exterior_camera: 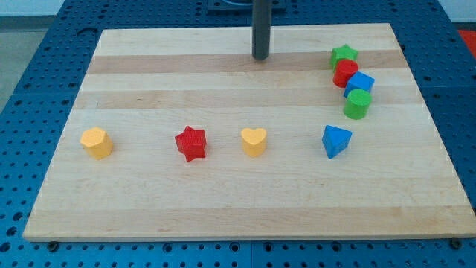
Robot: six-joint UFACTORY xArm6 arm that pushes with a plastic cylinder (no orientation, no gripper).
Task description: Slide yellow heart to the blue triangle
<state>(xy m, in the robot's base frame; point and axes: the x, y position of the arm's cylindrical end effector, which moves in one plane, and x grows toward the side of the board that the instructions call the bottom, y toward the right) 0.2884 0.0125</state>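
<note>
Wooden board (223,216), laid on a blue perforated table (30,89); no container is seen, and all blocks are set directly on the board.

My tip (260,57) is placed near the board's 12 o'clock edge, touching no block; nothing is held, as the rod carries no gripper.

Yellow heart (253,141) is found just below the board's centre, at 6 o'clock from my tip and well apart from it.

Blue triangle (335,141) is set at 3 o'clock from the yellow heart, apart from it.

Red star (190,144) and yellow block (97,141) are ranged at 9 o'clock from the heart.

At the board's 2 o'clock corner a touching column is formed: green star (343,55), red block (346,72), blue block (360,84), green cylinder (358,104).
</note>
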